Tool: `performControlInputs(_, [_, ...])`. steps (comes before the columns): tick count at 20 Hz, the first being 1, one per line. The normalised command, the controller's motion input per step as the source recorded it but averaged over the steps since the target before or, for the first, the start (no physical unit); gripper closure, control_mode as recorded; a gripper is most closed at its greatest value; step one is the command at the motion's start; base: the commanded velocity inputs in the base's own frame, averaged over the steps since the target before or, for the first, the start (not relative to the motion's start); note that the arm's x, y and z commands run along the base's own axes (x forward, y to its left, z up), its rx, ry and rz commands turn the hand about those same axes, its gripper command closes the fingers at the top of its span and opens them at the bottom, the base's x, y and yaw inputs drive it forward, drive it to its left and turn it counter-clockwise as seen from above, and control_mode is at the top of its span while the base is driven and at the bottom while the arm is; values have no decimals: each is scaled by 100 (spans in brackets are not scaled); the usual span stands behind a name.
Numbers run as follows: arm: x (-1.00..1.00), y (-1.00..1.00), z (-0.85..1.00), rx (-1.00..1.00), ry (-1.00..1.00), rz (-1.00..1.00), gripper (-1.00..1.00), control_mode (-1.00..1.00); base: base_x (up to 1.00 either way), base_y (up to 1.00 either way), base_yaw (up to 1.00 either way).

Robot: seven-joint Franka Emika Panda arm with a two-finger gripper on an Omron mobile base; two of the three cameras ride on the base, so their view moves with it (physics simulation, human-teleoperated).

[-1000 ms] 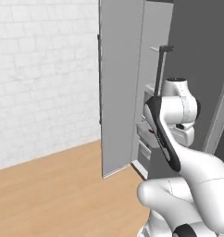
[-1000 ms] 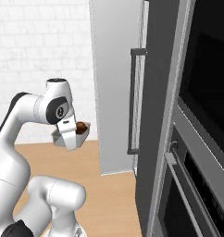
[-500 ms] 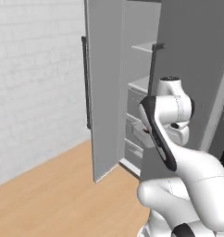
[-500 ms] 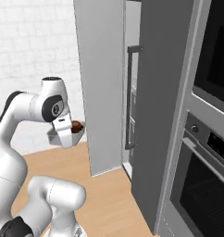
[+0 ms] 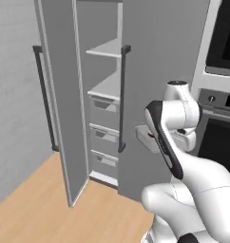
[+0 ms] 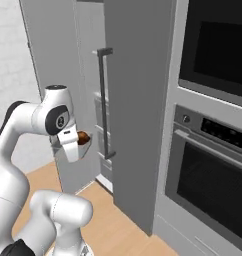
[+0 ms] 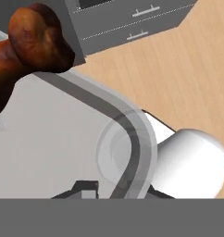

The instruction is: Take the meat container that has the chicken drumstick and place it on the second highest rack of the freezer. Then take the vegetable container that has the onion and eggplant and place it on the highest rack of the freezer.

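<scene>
The chicken drumstick (image 7: 33, 39) is glossy reddish brown, darker along its underside, and it lies in a pale translucent grey meat container (image 7: 77, 139) with a darker grey band round its rim. The freezer (image 5: 95, 90) is plain mid grey inside and out, its door (image 5: 57, 95) the same grey with a dark charcoal handle (image 5: 44, 95). Its shelves are light grey. The floor (image 5: 36, 209) is light wood with a fine plank grain. The oven (image 6: 213, 150) has a silver frame and black glass
</scene>
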Motion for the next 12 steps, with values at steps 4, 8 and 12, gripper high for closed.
performControlInputs(4, [0,0,0,0,0,0,100,100,48,92,-44])
performControlInputs(8, [0,0,0,0,0,0,100,100,53,94,-32])
performControlInputs(12, [0,0,0,0,0,0,100,100,42,77,-23])
